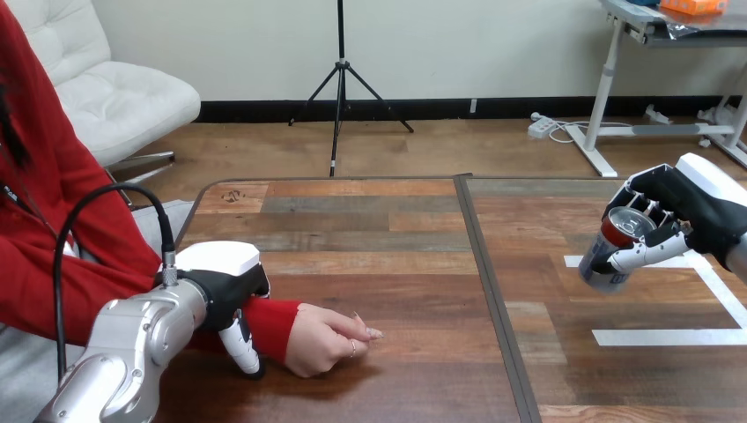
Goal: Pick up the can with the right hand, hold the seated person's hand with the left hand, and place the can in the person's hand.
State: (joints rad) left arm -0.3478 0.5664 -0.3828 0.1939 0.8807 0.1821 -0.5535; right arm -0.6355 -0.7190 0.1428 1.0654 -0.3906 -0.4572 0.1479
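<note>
The right hand (694, 210) curls fingers and thumb round the can (617, 251), carried tilted over the right of the bench (396, 264), apparently ready for transfer. The left hand (225, 284) clasps the person's wrist (275, 322), probably steadying the person's hand (328, 339), which rests loosely closed at near left.

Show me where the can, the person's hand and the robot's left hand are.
can (603, 264): head view, on its lower side wall.
person's hand (324, 339): head view, on the back of the hand.
left hand (216, 258): head view, on its white back shell.
</note>
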